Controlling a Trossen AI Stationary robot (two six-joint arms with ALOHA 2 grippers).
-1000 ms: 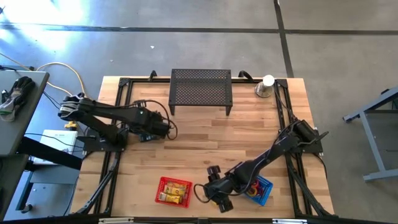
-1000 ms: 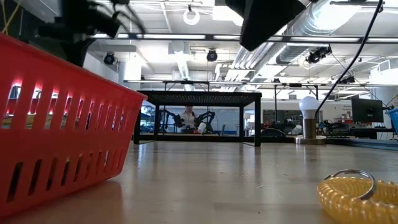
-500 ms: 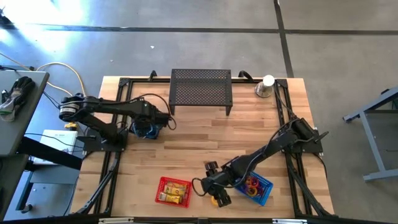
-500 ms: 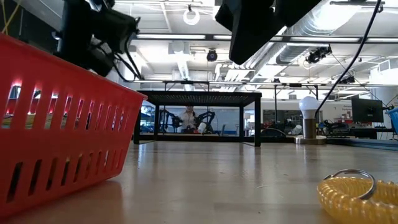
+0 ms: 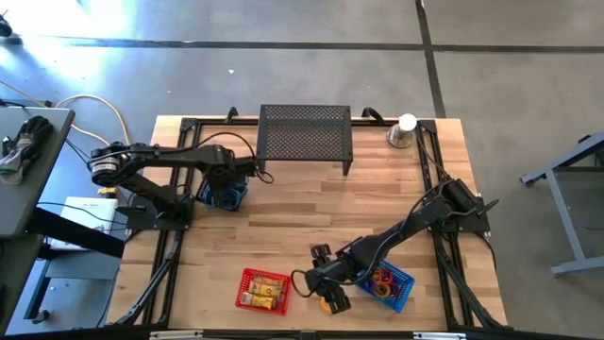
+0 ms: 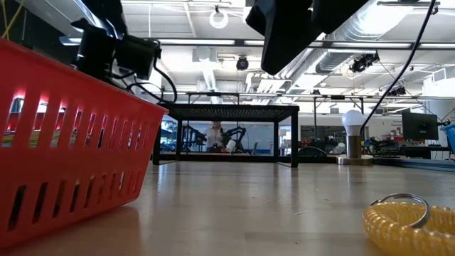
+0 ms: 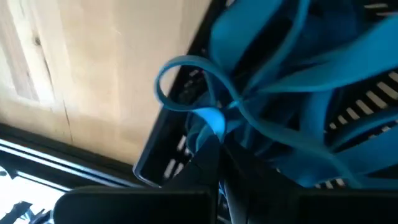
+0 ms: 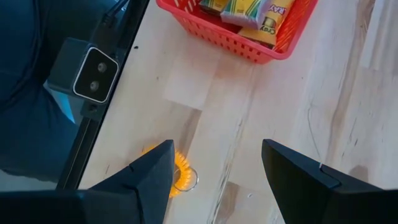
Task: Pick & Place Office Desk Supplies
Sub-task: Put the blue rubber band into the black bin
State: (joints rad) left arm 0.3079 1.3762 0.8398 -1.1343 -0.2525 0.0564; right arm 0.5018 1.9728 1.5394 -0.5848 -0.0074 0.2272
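Observation:
My left gripper (image 5: 226, 186) points down into a dark slotted basket (image 5: 209, 197) near the table's left side and is shut on one of several teal bands (image 7: 292, 93) bunched inside. My right gripper (image 8: 214, 171) hangs open near the table's near edge, above a yellow coil with a metal ring (image 8: 179, 175) that lies flat on the wood (image 6: 402, 222) beside one fingertip, untouched. A red basket (image 5: 261, 290) holds yellow boxes (image 8: 258, 15). A blue basket (image 5: 392, 286) holds small red and orange rings. My left gripper pinches a teal band (image 7: 211, 119) between its two shut fingers (image 7: 208, 155), coming from above. The band curls into a loop (image 7: 186, 81) just past the fingertips, over the basket's rim. The other bands lie slack in the basket behind it.
A black mesh stand (image 5: 305, 137) and a silver cone with a white ball (image 5: 404, 130) stand along the far edge. Bare wood lies between the two arms. A camera block (image 8: 93, 71) sits on the black frame at the near edge, close to the coil.
My left gripper has come down over the dark basket, tipping downward into the teal bands. My right gripper has held nearly still above the yellow coil, which has not moved.

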